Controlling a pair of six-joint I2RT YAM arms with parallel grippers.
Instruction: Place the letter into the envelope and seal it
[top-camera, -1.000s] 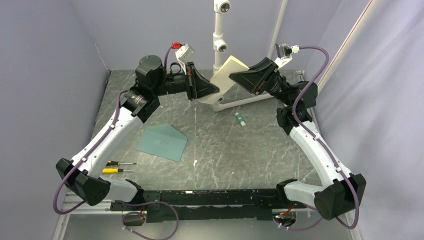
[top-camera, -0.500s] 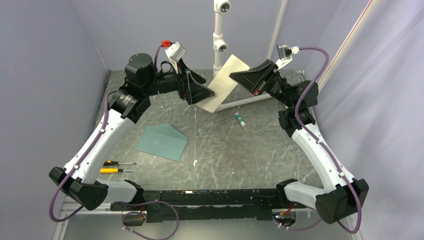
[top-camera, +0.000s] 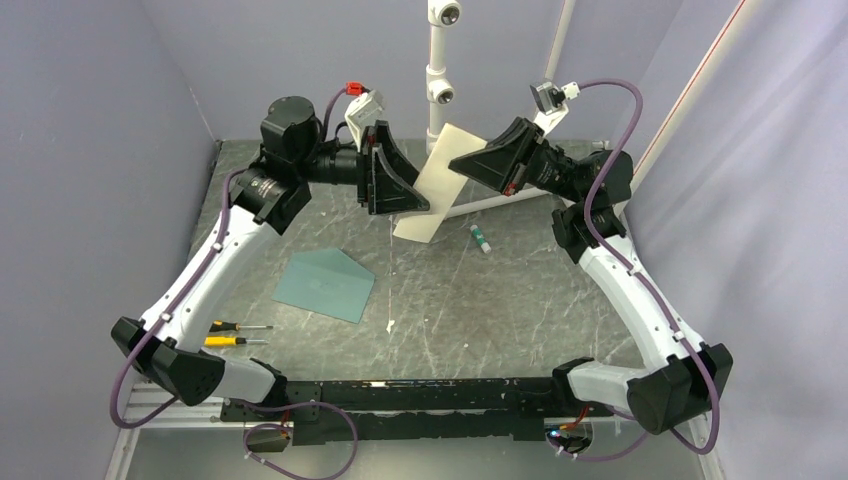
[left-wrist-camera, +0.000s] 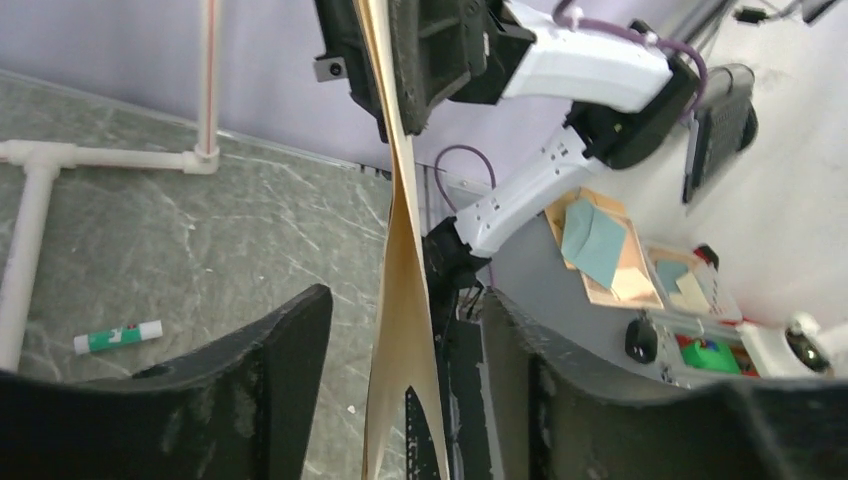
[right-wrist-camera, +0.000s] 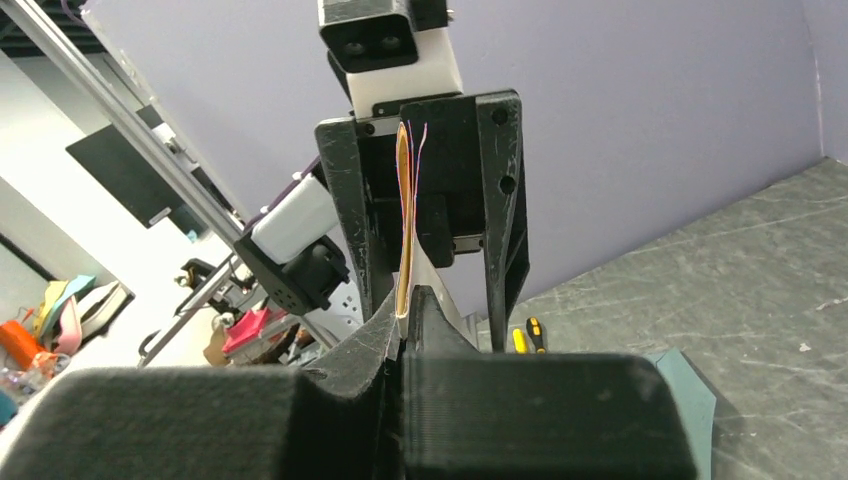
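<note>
**Letter held aloft by right arm; left jaws parted around it**

Both arms rise from their bases and bend inward, and their wrists meet above the far half of the table (top-camera: 490, 300). The right gripper (top-camera: 456, 160) is clamped tight on the upper part of the letter (top-camera: 432, 190). The left gripper (top-camera: 398, 198) faces it with its fingers spread and grips nothing.

The letter shows its plain cream side, tilted, with its lower end nearest the left gripper. The envelope (top-camera: 325, 285) lies flat on the table, teal, well apart to the near left.

The left wrist view shows the sheet edge-on and slightly bowed, passing between the left fingers with a gap on either side. The right wrist view shows the sheet's edge pinched between the closed right fingers. Only the overhead view shows the whole envelope, with a glue stick (top-camera: 481, 238) to the right of the letter's lower end.
</note>
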